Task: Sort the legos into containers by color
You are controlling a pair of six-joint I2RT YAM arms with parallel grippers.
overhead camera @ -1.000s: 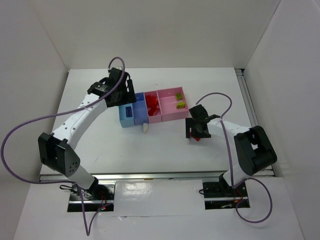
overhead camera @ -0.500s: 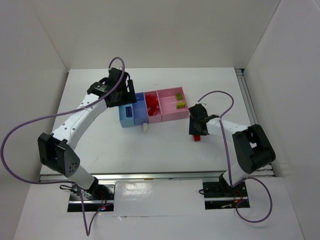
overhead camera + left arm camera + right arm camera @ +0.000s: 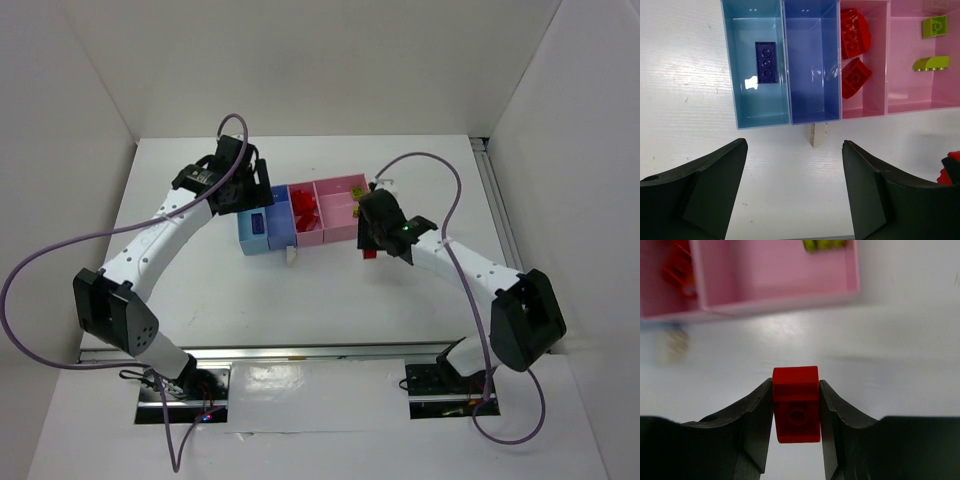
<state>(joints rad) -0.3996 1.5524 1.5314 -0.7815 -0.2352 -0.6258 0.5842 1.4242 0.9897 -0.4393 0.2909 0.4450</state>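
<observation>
We have the right gripper [image 3: 372,240] clamped on a red brick [image 3: 796,411] just in front of the wide pink bin [image 3: 775,304], so we should carry it left over the narrow pink bin [image 3: 877,75] holding reds and release low; the left gripper [image 3: 794,144] hangs open.

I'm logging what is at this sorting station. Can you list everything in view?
Bins: four joined, light blue, dark blue, two pink; mid table.
Dark blue brick: one, in light blue bin.
Red bricks: at least two in narrow pink bin, one in right jaws.
Green bricks: two, lime, in wide pink bin.
Whitish brick: one, on table by dark blue bin.
Table: one, white.
Cables: two, purple.
Left arm: white, jaws open, near bins' front edge.
Right arm: white, jaws shut on red brick.
</observation>
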